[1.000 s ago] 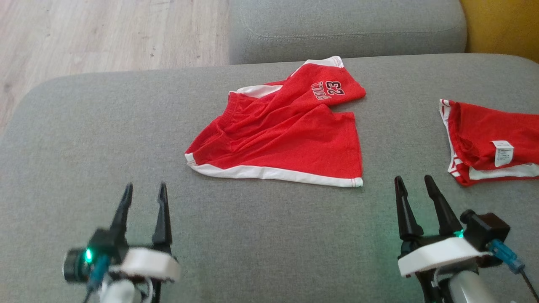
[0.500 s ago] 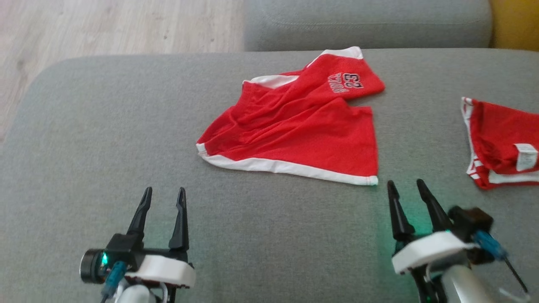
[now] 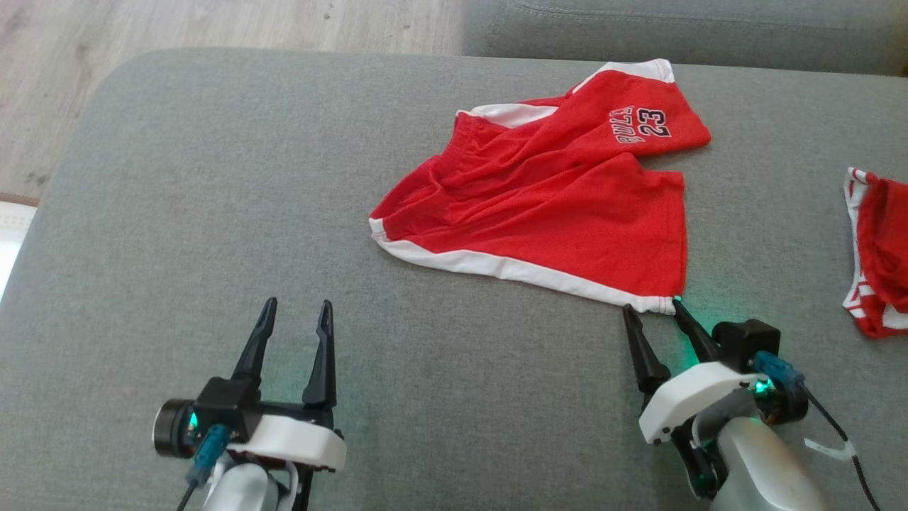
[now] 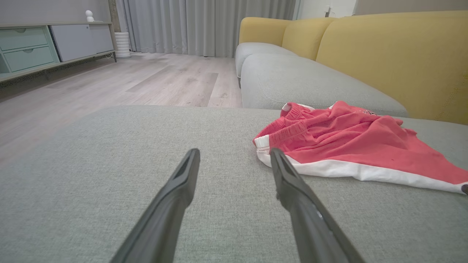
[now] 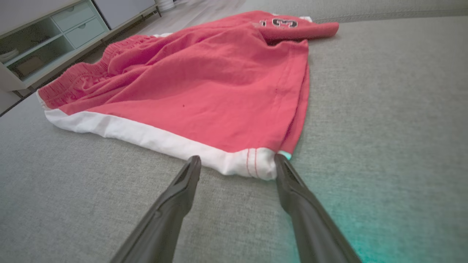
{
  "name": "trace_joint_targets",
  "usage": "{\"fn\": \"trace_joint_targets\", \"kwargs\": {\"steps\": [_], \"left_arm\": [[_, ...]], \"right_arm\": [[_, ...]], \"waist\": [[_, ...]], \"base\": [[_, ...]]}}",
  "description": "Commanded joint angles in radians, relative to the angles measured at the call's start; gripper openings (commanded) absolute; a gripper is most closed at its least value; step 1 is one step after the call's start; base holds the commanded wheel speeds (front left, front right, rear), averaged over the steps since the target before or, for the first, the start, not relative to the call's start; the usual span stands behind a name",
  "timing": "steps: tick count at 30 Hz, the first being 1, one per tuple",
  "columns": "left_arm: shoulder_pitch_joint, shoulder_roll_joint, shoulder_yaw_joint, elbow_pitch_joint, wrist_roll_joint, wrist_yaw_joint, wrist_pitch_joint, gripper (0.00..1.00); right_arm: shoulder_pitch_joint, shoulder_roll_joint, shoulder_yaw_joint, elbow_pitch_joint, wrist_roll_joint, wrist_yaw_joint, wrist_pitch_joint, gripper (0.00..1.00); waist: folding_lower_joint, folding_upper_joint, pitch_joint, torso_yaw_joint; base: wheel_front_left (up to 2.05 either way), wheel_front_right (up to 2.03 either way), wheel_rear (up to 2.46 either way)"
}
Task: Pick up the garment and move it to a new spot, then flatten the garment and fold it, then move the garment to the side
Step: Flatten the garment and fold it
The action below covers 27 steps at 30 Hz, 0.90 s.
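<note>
The garment point(image 3: 553, 206) is a pair of red shorts with white trim and a "23" print, lying rumpled on the grey sofa cushion point(image 3: 213, 177). In the left wrist view the shorts point(image 4: 351, 146) sit right of and beyond the fingers. My right gripper point(image 3: 651, 306) is open, its fingertips at the near white-trimmed corner of the shorts point(image 5: 234, 106), which lies between them. My left gripper point(image 3: 296, 304) is open over bare cushion, well to the left of the garment's waistband end.
A second red garment point(image 3: 876, 262) with white stripes lies at the right edge of the cushion. Another grey cushion point(image 3: 674, 32) adjoins at the back. Yellow backrests point(image 4: 395, 58) rise behind. Wooden floor point(image 3: 213, 28) lies past the cushion's far-left edge; a low cabinet point(image 4: 44, 44) stands by the wall.
The head camera has shifted, sliding the whole scene rightward and slightly up. My right gripper has come forward to the shorts' near corner. My left gripper has moved slightly forward and inward.
</note>
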Motion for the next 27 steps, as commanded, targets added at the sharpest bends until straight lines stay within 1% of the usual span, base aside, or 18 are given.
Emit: {"fn": "trace_joint_targets", "kwargs": {"steps": [1, 14, 15, 17, 22, 27], "left_arm": [[-0.038, 0.001, 0.027, -0.022, 0.010, -0.007, -0.010, 1.00], [-0.035, -0.009, 0.033, -0.012, 0.019, -0.014, -0.010, 1.00], [-0.035, -0.009, 0.034, -0.012, 0.020, -0.015, -0.010, 1.00], [-0.033, -0.010, 0.036, -0.010, 0.021, -0.017, -0.010, 1.00], [-0.031, -0.010, 0.051, -0.013, 0.027, -0.017, -0.010, 1.00], [-0.029, -0.010, 0.057, -0.016, 0.035, -0.023, -0.010, 1.00]], "right_arm": [[-0.040, 0.007, 0.032, -0.002, 0.012, -0.001, -0.020, 1.00], [-0.083, 0.000, 0.084, 0.108, 0.055, -0.001, -0.045, 1.00], [-0.087, 0.000, 0.088, 0.118, 0.057, -0.001, -0.045, 0.98], [-0.096, 0.000, 0.099, 0.136, 0.059, -0.001, -0.047, 0.00], [-0.109, -0.005, 0.100, 0.139, 0.087, -0.001, -0.059, 0.00], [-0.104, -0.037, 0.070, 0.121, 0.108, -0.001, -0.065, 0.00]], "waist": [[-0.0001, 0.0000, 0.000, 0.005], [-0.0001, 0.0000, -0.005, 0.012], [-0.0001, 0.0000, -0.005, 0.010], [-0.0001, 0.0000, -0.006, 0.007], [-0.0001, 0.0000, -0.016, -0.015], [-0.0001, 0.0000, -0.030, -0.044]], "base": [[0.00, 0.00, 0.00], [0.00, 0.00, 0.00], [0.00, 0.00, 0.00], [0.00, 0.00, 0.00], [0.00, 0.00, 0.00], [0.00, 0.00, 0.00]]}}
